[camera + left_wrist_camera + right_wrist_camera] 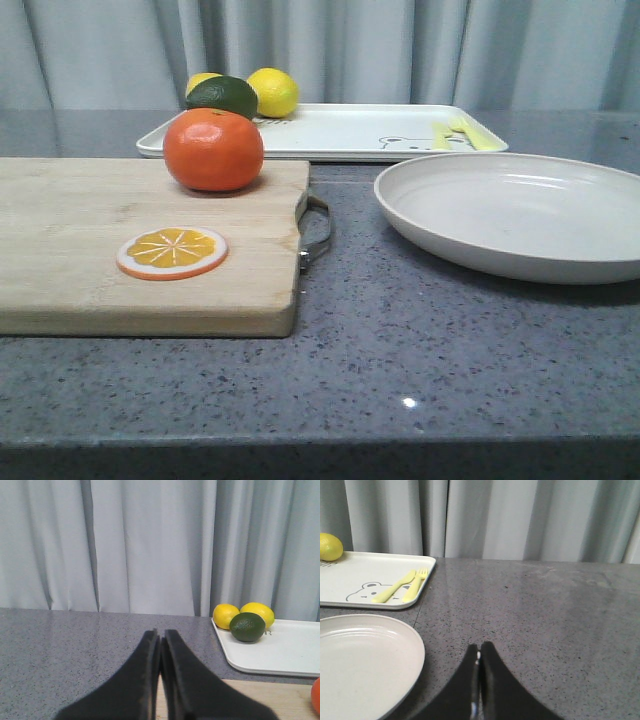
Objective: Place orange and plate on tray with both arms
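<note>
The flat white rectangular tray (330,135) sits at the top middle. The big round grey-white plate (510,215), at right, looks stiff; grab its rim. The round shiny orange (213,150), upper left on the wooden board (90,250), is probably slippery; squeeze its sides. The left claw (160,647) and right claw (479,656) are pressed together, empty.

glossy orange orange (213,150), off-white plate (520,215), white bear-printed tray (350,130)

Plate (520,215) rim past frame edge
</note>
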Robot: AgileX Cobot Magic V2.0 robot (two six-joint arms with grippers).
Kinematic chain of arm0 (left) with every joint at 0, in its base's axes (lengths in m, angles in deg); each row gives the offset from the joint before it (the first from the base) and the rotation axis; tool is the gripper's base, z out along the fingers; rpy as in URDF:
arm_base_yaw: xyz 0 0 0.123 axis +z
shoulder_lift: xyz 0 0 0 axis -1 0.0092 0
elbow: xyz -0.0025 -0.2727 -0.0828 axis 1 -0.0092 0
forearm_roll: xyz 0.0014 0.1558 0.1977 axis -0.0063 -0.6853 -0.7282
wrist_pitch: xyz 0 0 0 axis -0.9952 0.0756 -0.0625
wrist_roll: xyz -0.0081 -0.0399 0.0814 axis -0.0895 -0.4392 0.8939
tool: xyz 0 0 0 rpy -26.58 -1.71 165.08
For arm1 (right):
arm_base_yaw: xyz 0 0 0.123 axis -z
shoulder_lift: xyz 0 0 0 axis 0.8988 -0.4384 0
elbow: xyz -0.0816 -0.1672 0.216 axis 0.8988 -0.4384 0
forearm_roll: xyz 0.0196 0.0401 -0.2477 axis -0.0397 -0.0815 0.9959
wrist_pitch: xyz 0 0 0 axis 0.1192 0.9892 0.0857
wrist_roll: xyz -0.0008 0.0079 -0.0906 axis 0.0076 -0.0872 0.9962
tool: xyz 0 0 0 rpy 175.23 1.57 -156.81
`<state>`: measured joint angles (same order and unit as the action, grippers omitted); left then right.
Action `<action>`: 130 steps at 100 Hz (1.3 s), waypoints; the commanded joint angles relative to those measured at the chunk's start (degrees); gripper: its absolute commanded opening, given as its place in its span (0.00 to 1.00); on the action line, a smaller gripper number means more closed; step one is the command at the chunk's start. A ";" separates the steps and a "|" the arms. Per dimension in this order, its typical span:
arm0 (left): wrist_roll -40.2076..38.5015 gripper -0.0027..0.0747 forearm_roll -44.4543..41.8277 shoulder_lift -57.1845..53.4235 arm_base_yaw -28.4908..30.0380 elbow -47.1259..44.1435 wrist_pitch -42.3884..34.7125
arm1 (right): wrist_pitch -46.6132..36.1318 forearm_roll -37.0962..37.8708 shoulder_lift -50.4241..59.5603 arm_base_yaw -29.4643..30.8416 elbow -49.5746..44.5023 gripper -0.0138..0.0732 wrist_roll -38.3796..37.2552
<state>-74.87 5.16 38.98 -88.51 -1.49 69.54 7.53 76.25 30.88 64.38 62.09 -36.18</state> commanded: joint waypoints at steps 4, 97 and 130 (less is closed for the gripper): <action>0.04 0.01 -0.14 7.24 0.24 5.82 -3.34 | -3.18 -0.22 -6.55 0.18 5.90 0.09 0.17; 0.04 0.44 -1.02 24.37 0.24 9.77 -6.48 | -6.28 -0.67 -13.79 0.18 9.47 0.09 0.12; 0.04 0.73 -1.02 27.74 -0.44 17.86 1.34 | -6.28 -0.67 -13.79 0.18 9.47 0.09 0.12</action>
<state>-74.87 4.16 64.93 -88.51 11.77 71.70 6.05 75.30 17.84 64.38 69.41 -36.18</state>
